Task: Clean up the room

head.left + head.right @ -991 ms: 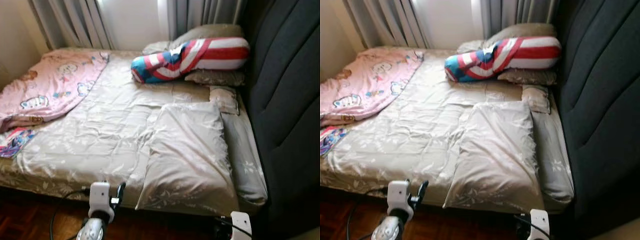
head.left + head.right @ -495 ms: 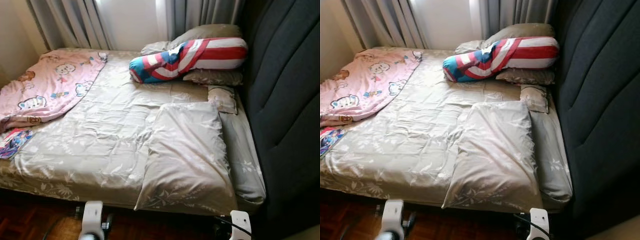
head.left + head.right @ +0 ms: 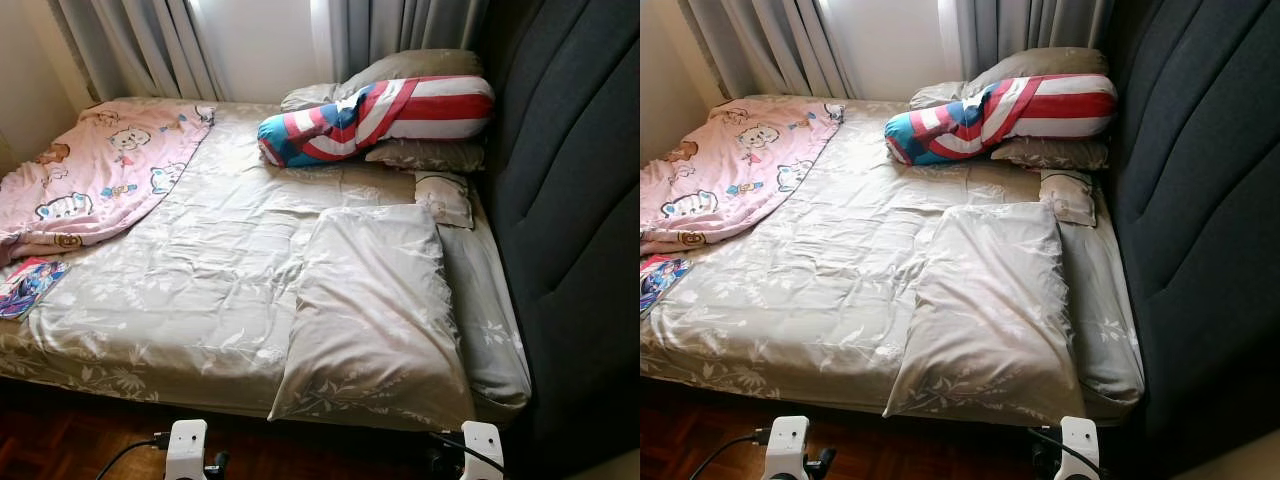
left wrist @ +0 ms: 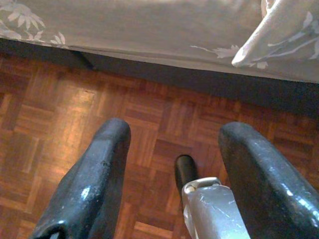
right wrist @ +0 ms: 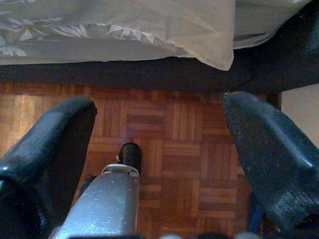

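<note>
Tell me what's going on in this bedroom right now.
The robot stands at the bed, handling nothing. Both arms hang low over the wooden floor, left gripper and right gripper with fingers open. A large pillow, a striped bolster and a pink blanket lie on the bed.

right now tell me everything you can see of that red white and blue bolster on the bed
The bolster is a long, plump cylinder of soft-looking fabric, red and white stripes along most of it, a blue end with white patches. It lies on its side across the head of the bed, near the grey curtains, striped end toward the dark padded headboard. It rests on beige pillows, another tucked behind it.
</note>
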You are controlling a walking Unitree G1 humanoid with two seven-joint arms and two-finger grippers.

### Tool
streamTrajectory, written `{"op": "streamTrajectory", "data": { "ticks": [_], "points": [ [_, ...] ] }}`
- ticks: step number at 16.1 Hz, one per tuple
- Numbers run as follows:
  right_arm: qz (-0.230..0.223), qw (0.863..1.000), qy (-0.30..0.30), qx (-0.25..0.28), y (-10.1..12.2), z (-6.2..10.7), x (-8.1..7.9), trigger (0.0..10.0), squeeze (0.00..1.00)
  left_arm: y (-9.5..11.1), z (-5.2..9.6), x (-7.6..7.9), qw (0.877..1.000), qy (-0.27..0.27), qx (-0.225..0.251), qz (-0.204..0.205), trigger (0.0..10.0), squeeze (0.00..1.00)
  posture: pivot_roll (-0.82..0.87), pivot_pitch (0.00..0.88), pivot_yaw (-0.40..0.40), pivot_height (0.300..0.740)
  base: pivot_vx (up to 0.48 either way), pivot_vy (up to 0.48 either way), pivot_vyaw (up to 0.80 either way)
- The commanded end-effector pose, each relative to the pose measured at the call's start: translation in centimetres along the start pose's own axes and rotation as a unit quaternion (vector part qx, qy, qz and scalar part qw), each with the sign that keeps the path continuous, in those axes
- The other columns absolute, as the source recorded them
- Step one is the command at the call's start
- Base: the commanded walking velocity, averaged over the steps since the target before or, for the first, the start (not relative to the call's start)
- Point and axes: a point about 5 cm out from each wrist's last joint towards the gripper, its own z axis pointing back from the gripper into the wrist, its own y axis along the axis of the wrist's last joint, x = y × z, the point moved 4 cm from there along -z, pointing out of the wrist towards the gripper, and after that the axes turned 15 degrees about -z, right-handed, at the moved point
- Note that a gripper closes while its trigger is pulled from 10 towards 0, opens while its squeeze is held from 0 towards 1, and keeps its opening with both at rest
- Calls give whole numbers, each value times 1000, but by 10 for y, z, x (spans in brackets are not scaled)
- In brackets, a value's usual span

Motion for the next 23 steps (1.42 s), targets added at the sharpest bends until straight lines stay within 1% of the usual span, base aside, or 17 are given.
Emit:
{"op": "streamTrajectory", "data": {
  "ticks": [1, 3, 8, 12, 19, 23],
  "points": [
    [-3, 1000, -4, -3, -2, 0, 2, 10000, 0, -5, 0, -1, 1000, 3, -15, 4, 10000, 0, -50, 20, 0, 740, 0, 0, 0],
    [-3, 1000, -1, -2, -1, 0, -1, 10000, 0, -10, 2, -4, 1000, 8, -25, 12, 10000, 0, -45, 20, -4, 740, 0, 0, 0],
    [-1, 1000, -1, -3, -1, 0, 0, 10000, 0, -19, 4, 4, 999, -1, -45, 13, 10000, 0, -46, 19, -8, 740, 0, 0, 0],
    [2, 1000, -2, -3, -1, 0, 2, 10000, 0, -25, 5, 4, 998, -3, -54, 16, 10000, 0, -46, 20, -12, 740, 0, 0, 0],
    [4, 1000, 0, -7, -3, 0, -1, 10000, 0, -31, 7, 2, 998, -5, -63, 18, 10000, 0, -46, 17, -15, 740, 250, 0, 0],
    [5, 1000, -1, -8, -4, 1, 1, 10000, 0, -33, 8, 3, 998, -7, -66, 19, 10000, 0, -46, 16, -17, 740, 250, 0, 0]
  ]
}}
